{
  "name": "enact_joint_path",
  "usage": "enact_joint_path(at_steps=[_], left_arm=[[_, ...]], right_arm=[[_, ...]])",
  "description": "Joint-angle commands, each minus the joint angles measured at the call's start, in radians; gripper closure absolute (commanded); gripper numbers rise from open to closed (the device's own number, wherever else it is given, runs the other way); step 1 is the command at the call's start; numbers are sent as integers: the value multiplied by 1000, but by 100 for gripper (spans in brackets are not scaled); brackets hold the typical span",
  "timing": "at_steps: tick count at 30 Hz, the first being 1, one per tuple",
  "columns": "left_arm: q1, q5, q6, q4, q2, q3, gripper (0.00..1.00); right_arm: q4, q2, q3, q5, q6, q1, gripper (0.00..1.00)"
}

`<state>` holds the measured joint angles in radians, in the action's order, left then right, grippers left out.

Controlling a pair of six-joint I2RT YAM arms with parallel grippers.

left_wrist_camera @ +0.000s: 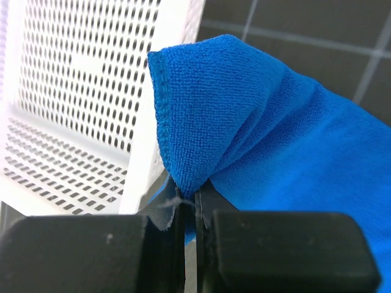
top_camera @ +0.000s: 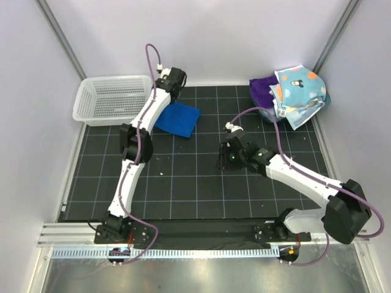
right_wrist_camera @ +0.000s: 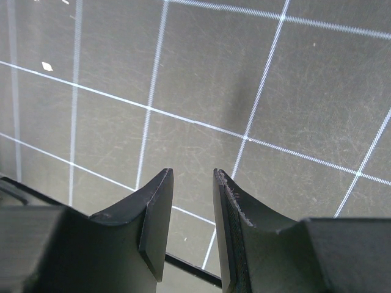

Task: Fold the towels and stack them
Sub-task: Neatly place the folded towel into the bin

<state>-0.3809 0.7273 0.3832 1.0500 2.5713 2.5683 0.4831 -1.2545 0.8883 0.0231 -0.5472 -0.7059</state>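
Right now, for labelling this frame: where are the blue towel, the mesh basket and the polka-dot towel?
blue towel [top_camera: 181,120]: top external view, middle of cloth.
white mesh basket [top_camera: 110,97]: top external view, bare mesh floor.
polka-dot towel [top_camera: 298,84]: top external view, dotted top face.

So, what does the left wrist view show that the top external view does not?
Only the left wrist view: the left pincer shut on a raised fold of the royal blue cloth towel, its stitched hem visible. Only the top external view: the right pincer above the black gridded mat, and the purple cloth towel and pastel polka-dot towel heaped at the far right. Both: that blue towel, the white plastic mesh basket beside it, the mat.
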Motion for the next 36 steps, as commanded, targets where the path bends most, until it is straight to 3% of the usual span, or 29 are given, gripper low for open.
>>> enact_joint_path(at_steps=[1,8,19,36], left_arm=[[-39,47,-102,-142,-118,26,100],[-20,32,-155,-240,-158,38,100],[85,-37,-142,-220,-226,53,100],[270,-48,-202,-277,-264,-109,100]], right_arm=[[-17,-48,18,0,21,-6,60],[-32,-77,3,0,6,-4,61],[-23,-89,-23,21,3,-6,61],[-29,-120,-35,12,-2,-4,61]])
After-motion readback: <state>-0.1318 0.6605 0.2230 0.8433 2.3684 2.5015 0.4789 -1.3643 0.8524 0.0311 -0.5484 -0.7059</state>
